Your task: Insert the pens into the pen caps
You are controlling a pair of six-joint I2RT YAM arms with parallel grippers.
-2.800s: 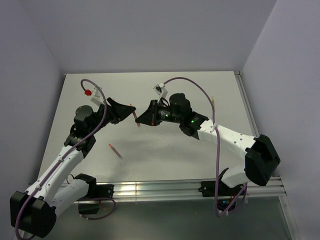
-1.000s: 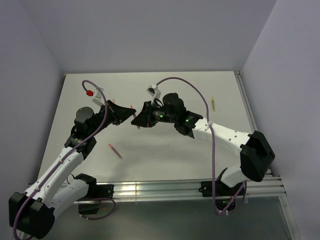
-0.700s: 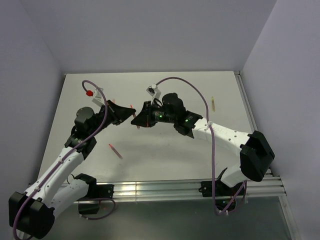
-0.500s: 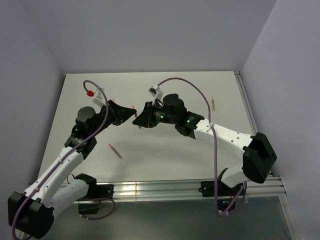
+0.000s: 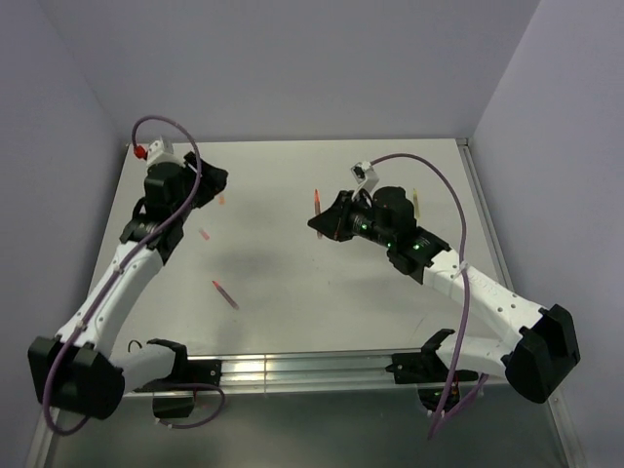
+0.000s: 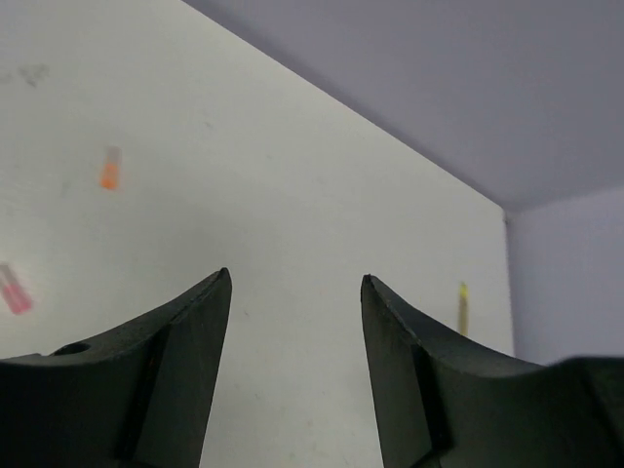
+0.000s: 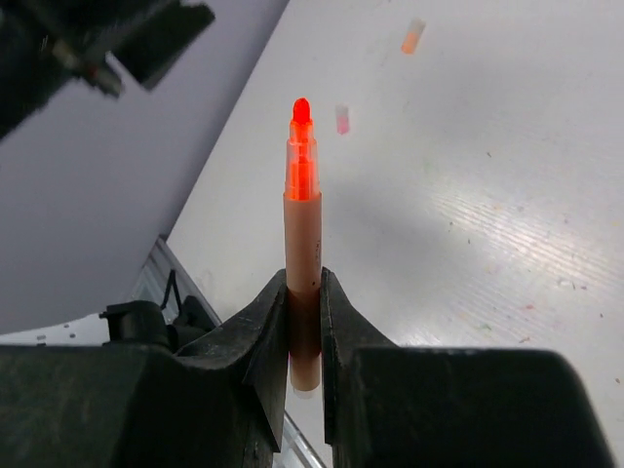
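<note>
My right gripper [image 5: 318,222] [image 7: 304,277] is shut on a pen [image 7: 302,224] with a peach barrel and a bright orange-red tip [image 5: 318,198], held above the table's middle with the tip pointing away from the wrist. My left gripper [image 5: 216,182] [image 6: 295,276] is open and empty over the far left of the table. A pale orange cap [image 5: 221,199] [image 6: 110,169] [image 7: 412,36] and a pink cap [image 5: 205,235] [image 6: 14,290] [image 7: 342,119] lie on the table close to it. A red pen [image 5: 225,294] lies at the near left. A yellow-green pen [image 5: 414,202] [image 6: 462,300] lies at the far right.
Grey walls close the table at the back and both sides. A metal rail [image 5: 322,366] runs along the near edge between the arm bases. The left arm's dark body [image 7: 97,39] shows at the top left of the right wrist view.
The grippers were tip to tip over the middle. The left arm has swung back to the far left and now stands open. The right gripper has moved right with the pen.
</note>
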